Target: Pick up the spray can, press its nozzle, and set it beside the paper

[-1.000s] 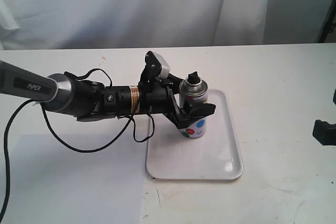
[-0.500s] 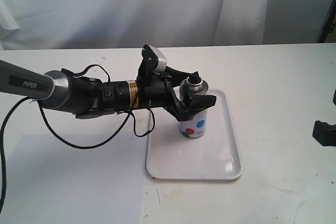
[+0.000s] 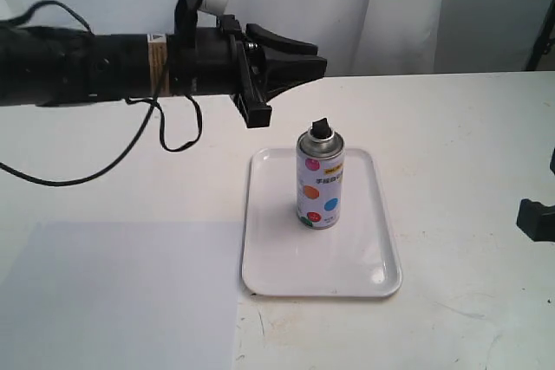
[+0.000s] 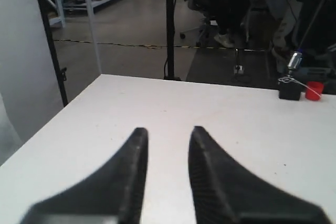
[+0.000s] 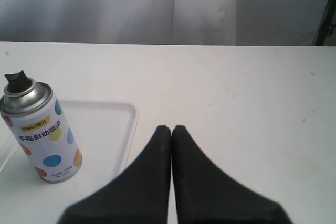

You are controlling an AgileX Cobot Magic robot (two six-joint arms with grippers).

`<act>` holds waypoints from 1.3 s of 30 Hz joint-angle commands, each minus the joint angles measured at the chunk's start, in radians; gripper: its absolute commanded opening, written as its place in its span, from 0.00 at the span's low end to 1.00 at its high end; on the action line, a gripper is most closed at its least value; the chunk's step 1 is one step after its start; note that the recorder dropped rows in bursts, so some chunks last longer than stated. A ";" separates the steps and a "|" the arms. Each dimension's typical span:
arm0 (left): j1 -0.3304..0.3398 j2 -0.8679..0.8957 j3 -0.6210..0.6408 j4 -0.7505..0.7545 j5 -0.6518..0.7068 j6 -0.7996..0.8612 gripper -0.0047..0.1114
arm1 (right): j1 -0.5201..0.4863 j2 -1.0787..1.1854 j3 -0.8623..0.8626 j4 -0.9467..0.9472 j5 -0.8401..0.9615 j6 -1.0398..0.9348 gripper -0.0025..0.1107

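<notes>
The spray can (image 3: 320, 181) stands upright on the white tray (image 3: 381, 282), and nothing touches its black nozzle (image 3: 320, 128). My left gripper (image 3: 305, 61) hangs high above the table, up and to the left of the can. Its jaws (image 4: 168, 129) are a narrow gap apart, with only bare table seen between them. The paper (image 3: 121, 296) lies flat at the front left, beside the tray. My right gripper (image 5: 171, 128) is shut and empty low over the table; the can (image 5: 42, 129) is off to one side of it. At the exterior view's right edge only its dark body (image 3: 536, 218) shows.
A white curtain (image 3: 390, 6) hangs behind the table. The left wrist view shows the table's far edge, a small black box with a red part (image 4: 296, 87) on it, and a room floor with stands beyond.
My left gripper, which stood around the can with wide jaws, has risen up and back to the left without it, and its jaws have narrowed. The can stays on the tray.
</notes>
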 commanded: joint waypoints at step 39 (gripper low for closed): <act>0.108 -1.479 0.952 0.388 0.668 -0.979 0.04 | 0.001 -0.006 0.000 -0.002 0.059 0.092 0.02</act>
